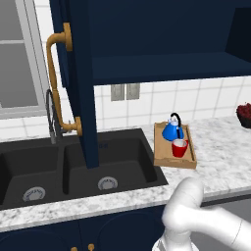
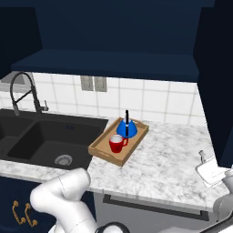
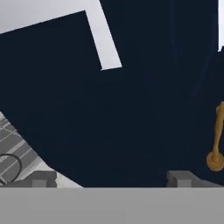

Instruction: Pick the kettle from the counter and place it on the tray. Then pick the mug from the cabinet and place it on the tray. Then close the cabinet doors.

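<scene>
- The kettle (image 1: 172, 130) and the mug (image 1: 179, 147) both stand upright on the tray (image 1: 162, 159), kettle at the wall end, mug at the near end, just beside each other; judged from that, both carrying steps are done and only the doors are left
- The tray lies on the tabletop (image 1: 220, 157) just right of the sink (image 1: 73, 169), its left rim at the basin's edge, so both things sit well clear of where the doors swing
- The cabinet (image 2: 109, 63) above is open, and its navy shelf looks bare, which fits the mug now being on the tray
- The left door (image 1: 81, 83) stands swung out toward the robot, edge-on in the left base view, with its long brass handle (image 1: 58, 83) on the window side; it hangs over the sink, in front of the faucet (image 1: 51, 115)
- The right door (image 2: 216, 82) also stands out from the cabinet, at the right edge of the right base view
- The claw (image 3: 111, 178) is spread wide and holds nothing; its two tips show at the bottom of the hand view with a dark navy panel close ahead and a brass handle (image 3: 216, 144) off to the right
- That pose looks like an approach to a door face, to push it shut with the claw left spread; which door it faces I cannot tell
- A push near the free edge would likely turn the door more easily than one near the hinge
</scene>
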You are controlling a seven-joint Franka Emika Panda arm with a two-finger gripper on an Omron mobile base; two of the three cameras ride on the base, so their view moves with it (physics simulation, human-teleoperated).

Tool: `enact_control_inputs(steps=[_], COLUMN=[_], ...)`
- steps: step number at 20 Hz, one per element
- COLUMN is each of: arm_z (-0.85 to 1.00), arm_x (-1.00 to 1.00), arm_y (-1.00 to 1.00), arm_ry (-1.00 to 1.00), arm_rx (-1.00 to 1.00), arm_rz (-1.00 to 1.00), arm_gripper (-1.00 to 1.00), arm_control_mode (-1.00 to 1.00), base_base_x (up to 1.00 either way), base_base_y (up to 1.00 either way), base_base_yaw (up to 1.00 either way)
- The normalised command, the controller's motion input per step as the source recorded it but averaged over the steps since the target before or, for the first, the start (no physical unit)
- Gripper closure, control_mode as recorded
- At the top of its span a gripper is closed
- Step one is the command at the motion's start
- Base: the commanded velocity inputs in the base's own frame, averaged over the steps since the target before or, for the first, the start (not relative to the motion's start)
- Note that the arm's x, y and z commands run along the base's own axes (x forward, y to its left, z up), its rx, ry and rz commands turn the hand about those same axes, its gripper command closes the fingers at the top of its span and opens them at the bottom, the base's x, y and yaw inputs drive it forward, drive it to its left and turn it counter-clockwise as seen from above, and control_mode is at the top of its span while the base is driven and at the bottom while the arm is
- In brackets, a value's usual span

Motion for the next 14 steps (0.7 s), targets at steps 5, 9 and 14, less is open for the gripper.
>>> enact_control_inputs(steps=[5,9,14], arm_z=[0.41,0.28,0.46], arm_x=[-0.26,-0.15,-0.24], arm_y=[-0.07,-0.48,-0.04], arm_ry=[-0.27,-0.31,-0.28], arm_rx=[-0.29,-0.13,-0.17], arm_rz=[0.09,0.09,0.06], arm_gripper=[-1.00,-1.00,-1.00], arm_control_mode=[-1.00,-1.00,-1.00], base_base_x=[0.00,0.00,0.00], base_base_y=[0.00,0.00,0.00], base_base_yaw=[0.00,0.00,0.00])
